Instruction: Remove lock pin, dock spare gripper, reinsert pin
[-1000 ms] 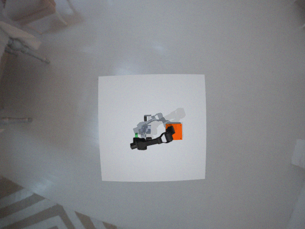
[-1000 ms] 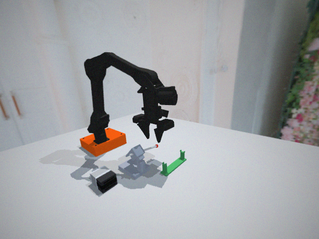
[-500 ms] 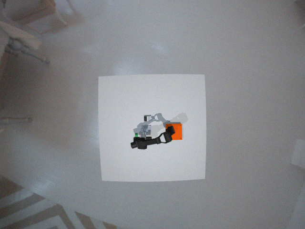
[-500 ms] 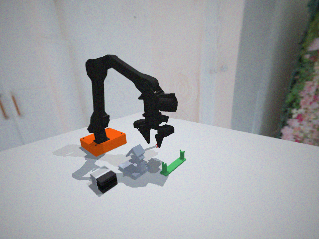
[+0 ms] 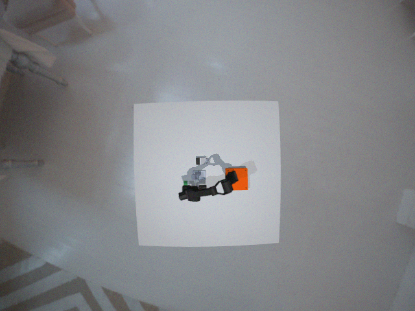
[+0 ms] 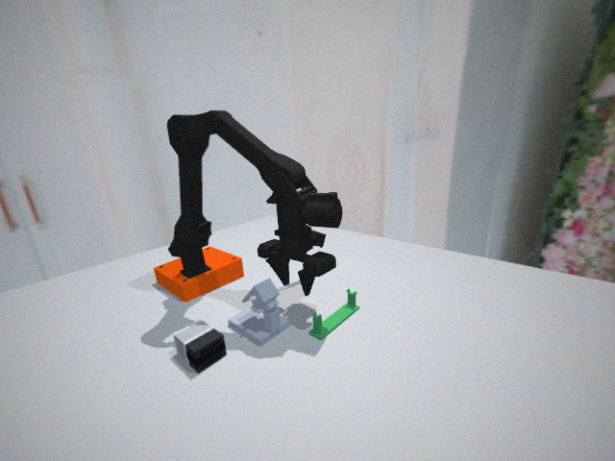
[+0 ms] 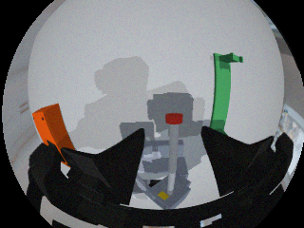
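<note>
My gripper [image 6: 297, 289] [image 7: 174, 131] is open and points down over the outer end of the lock pin [image 7: 174, 154] [image 6: 287, 286]. The pin's red head [image 7: 174, 119] shows between the fingertips in the wrist view, with no finger seen gripping it; the near finger hides it in the exterior view. The pin's grey shaft runs into the tilted socket of the blue-grey mount [image 6: 264, 291] [image 5: 199, 175] [image 7: 180, 192]. The spare gripper [image 6: 206, 350] [image 5: 200, 160], a white and black block, lies on the table beside the mount, apart from it.
A green rack [image 6: 337, 321] [image 5: 185, 183] [image 7: 222, 90] with two upright posts stands on the table close to the mount, on the pin-head side. The arm's orange base [image 5: 242, 179] [image 6: 221, 268] [image 7: 53, 125] stands behind the mount in the exterior view.
</note>
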